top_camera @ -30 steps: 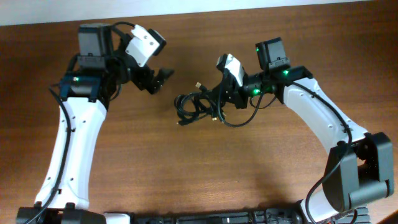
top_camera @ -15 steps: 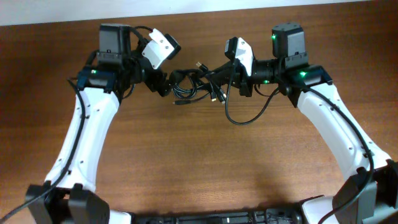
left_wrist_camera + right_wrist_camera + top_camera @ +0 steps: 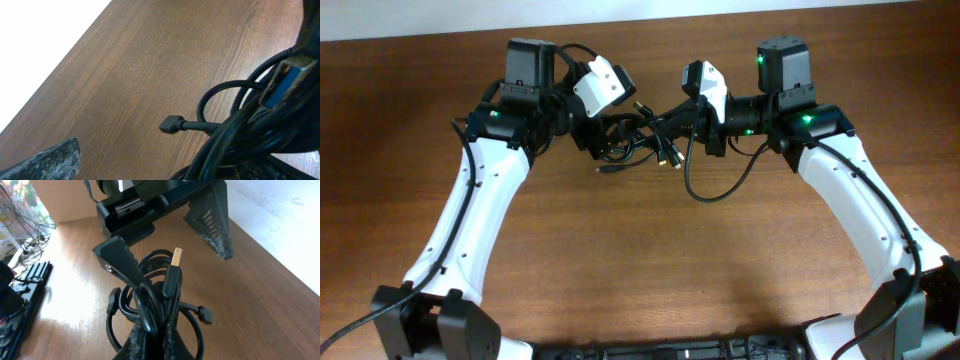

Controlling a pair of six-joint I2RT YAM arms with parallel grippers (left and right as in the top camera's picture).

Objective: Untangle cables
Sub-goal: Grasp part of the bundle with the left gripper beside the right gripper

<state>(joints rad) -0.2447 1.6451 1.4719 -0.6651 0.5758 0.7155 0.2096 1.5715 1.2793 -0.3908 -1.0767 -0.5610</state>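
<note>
Above the table, one tangle of cables

Seen from overhead, open wood-grain board stretched toward the near side, while the left gripper and right gripper met at the bundle. Left wrist: its jaws stood spread, one rough finger apart from glossy cords. Right wrist: fingers pinched the bundle, a gold plug upright.

Legible markings: none.
No text, label, brand or number can be read in any of the three views. The small green indicator lights on the black boxy motor housings are plain dots without characters.
</note>
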